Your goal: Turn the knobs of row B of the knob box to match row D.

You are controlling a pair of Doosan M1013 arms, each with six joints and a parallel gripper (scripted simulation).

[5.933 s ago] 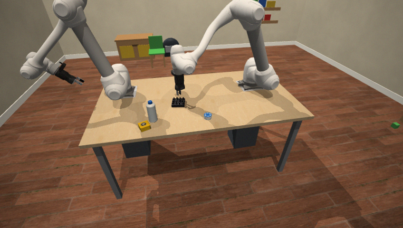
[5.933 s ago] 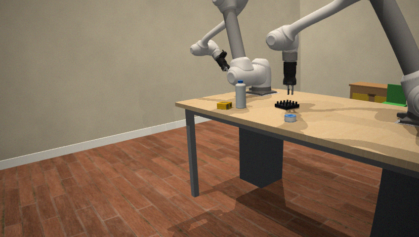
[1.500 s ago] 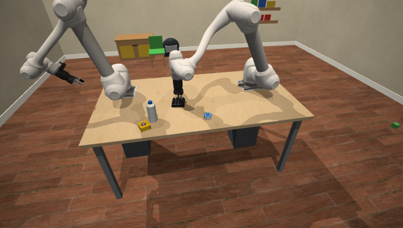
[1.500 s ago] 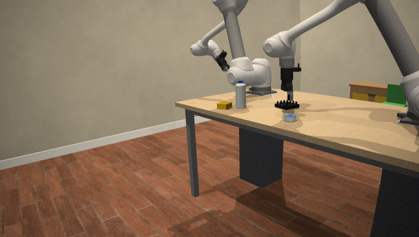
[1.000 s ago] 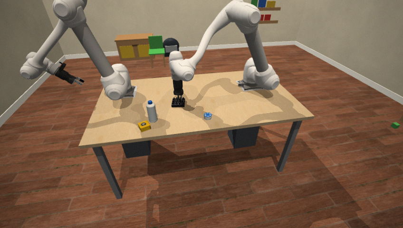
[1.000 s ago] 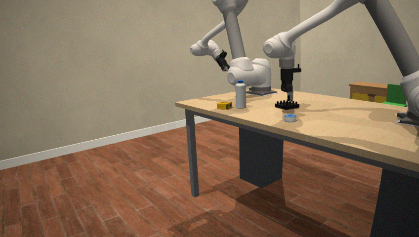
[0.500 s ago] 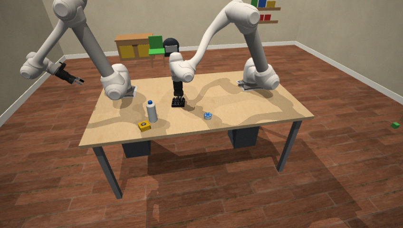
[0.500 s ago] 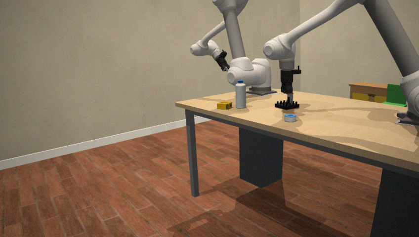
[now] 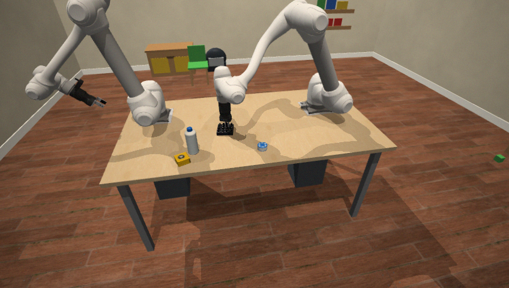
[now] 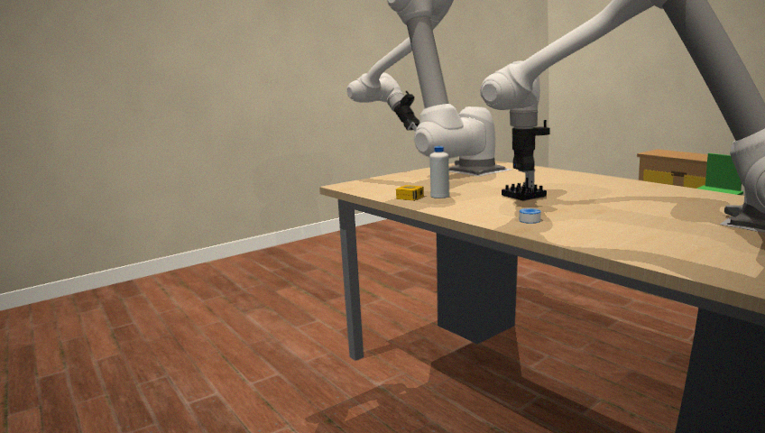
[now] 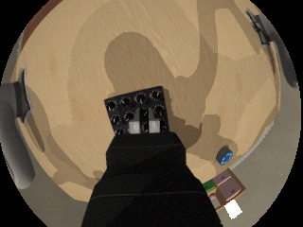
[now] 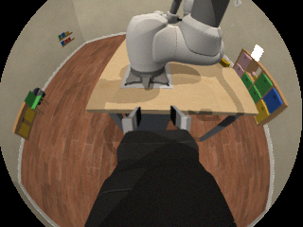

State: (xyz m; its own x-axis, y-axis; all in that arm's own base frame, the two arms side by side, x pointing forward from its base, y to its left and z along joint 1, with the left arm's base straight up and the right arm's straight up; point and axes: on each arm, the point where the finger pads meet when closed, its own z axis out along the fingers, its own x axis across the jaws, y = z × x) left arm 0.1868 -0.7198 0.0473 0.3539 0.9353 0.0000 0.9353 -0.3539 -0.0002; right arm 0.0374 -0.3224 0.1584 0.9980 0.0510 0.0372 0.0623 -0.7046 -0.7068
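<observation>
While the left gripper (image 9: 225,124) (image 10: 529,185) (image 11: 144,113) is pointed straight down, a black, rectangular box with rows of small black knobs (image 9: 224,132) (image 10: 523,195) (image 11: 134,107) is seen directly beneath it, laid flat on the light wooden table with grey legs (image 9: 286,119) (image 10: 617,214) (image 11: 85,61) (image 12: 104,96). The left fingers are held slightly apart, their tips let down among the knobs. One small black knob (image 11: 145,113) is framed between them in the left wrist view; whether it is clamped cannot be told. The rows cannot be identified by letter, and the marks are too small to be read.

On the right arm's side of the left gripper, a white cylindrical bottle with a blue cap (image 9: 191,142) (image 10: 439,176) is stood upright, and a yellow square block (image 9: 182,159) (image 10: 409,193) (image 12: 224,62) is placed near it, farther from the gripper. A round blue-topped, pale-sided disc (image 9: 262,146) (image 10: 529,216) (image 11: 224,156) is set on the opposite side.

The right gripper (image 9: 101,102) (image 10: 413,126) (image 12: 155,112) is held well apart from the box, beyond the table edge, its fingers spread wide with nothing between them.

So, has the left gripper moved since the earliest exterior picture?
Yes, down: its fingertips hung above the knob box then; now the left gripper reaches in among its knobs.
</observation>
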